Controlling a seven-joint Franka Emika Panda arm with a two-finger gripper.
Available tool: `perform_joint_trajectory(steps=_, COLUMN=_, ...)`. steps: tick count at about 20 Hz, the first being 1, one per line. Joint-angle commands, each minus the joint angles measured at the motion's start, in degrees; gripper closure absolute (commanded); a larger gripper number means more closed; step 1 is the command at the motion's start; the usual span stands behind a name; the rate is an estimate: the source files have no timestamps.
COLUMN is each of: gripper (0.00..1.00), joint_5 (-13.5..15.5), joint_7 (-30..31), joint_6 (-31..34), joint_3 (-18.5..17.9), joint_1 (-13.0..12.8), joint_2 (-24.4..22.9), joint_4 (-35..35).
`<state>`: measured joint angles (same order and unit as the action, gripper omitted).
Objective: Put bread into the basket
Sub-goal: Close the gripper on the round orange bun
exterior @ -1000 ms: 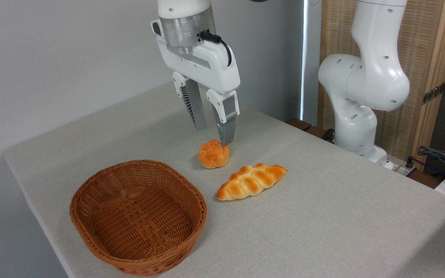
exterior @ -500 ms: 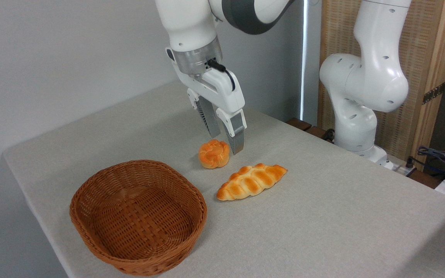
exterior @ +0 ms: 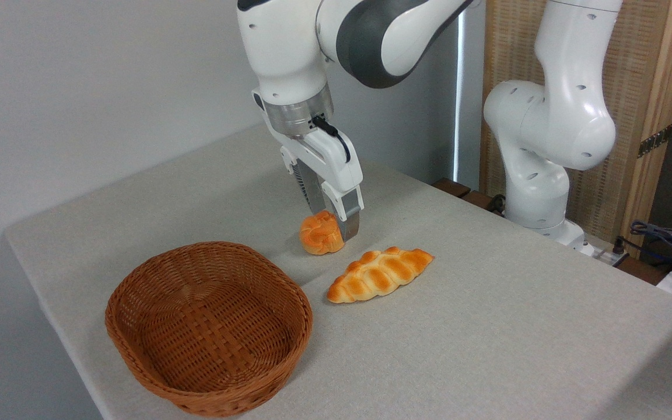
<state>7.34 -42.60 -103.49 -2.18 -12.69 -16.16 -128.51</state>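
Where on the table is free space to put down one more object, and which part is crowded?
Free: the wide table area right of the braided loaf, and the far left strip behind the basket, whose inside is also empty. Crowded: the middle, where the gripper stands at the round bun, close to the loaf and the basket's rim.

Table [exterior: 487, 326] bears basket [exterior: 207, 326], bread [exterior: 319, 234], loaf [exterior: 379, 274].
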Motion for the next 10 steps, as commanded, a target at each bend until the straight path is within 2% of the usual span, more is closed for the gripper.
perform_joint_trajectory(steps=1, gripper=0.0, joint_5=1.7, joint_7=-0.2, joint_6=-3.8, joint_3=-1.1, joint_1=-2.1, joint_2=-1.5, joint_4=-3.4)
perform_joint_trajectory(steps=4, gripper=0.0, joint_5=5.6, joint_7=-0.1, joint_6=-5.0, joint_3=-1.1, joint_1=-2.7, joint_2=-1.2, joint_4=-4.2)
perform_joint_trajectory(steps=10, gripper=0.0, joint_5=5.8, joint_7=0.0, joint_6=-4.9, joint_3=-1.0, joint_1=-3.3, joint_2=-0.9, joint_4=-4.8)
